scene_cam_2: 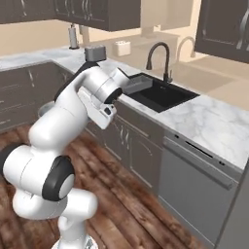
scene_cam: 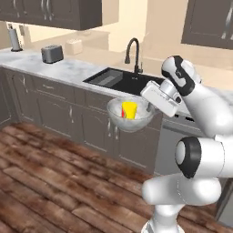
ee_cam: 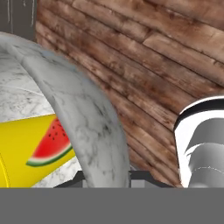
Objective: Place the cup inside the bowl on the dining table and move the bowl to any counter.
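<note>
The speckled grey-white bowl [scene_cam: 132, 119] hangs in the air just in front of the counter [scene_cam: 68, 69], above the level of its top, near the black sink [scene_cam: 122, 79]. My gripper [scene_cam: 149, 107] is shut on the bowl's right rim. The yellow cup [scene_cam: 129, 110] stands inside the bowl. In the hand view the bowl's wall [ee_cam: 89, 120] runs between the two fingertips of my gripper [ee_cam: 107, 178]. There the cup [ee_cam: 26, 151], with a watermelon picture on it, lies against the inside of the bowl. The dining table is out of view.
A black arched faucet [scene_cam: 133, 53] stands behind the sink. A toaster [scene_cam: 52, 53] and a paper towel holder [scene_cam: 15, 38] sit further left on the counter. Dark cabinets and a dishwasher front [scene_cam_2: 194, 168] run below it. Wooden floor [scene_cam: 54, 182] lies beneath the bowl.
</note>
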